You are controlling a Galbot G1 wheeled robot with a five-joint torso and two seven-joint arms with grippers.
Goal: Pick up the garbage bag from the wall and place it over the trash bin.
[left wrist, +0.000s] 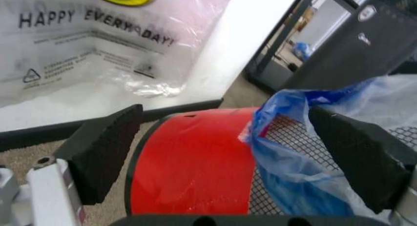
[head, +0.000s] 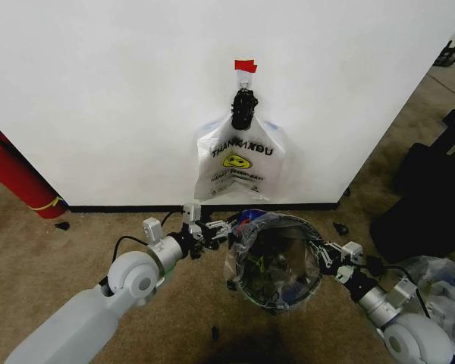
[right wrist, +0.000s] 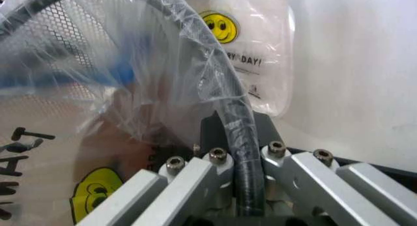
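The trash bin (head: pixel 241 279), black mesh with a red panel on its side, stands on the carpet below the wall. The garbage bag (head: pixel 252 221), thin clear plastic with blue edges (left wrist: pixel 286 157), is draped over the bin's mouth. My left gripper (head: pixel 221 227) sits at the bin's left rim, open, its black pads (left wrist: pixel 104 153) wide apart on either side of the bin's wall and the blue plastic. My right gripper (head: pixel 324 254) is at the right rim, its metal fingers (right wrist: pixel 195 179) shut on the black rim (right wrist: pixel 221 99) under the clear plastic (right wrist: pixel 130 65).
A white smiley bag (head: pixel 239 163) hangs from a hook on the wall just behind the bin. A red fire extinguisher (head: pixel 15 178) leans at the far left. Black equipment (head: pixel 432 197) and a clear plastic heap (head: pixel 440 277) crowd the right side.
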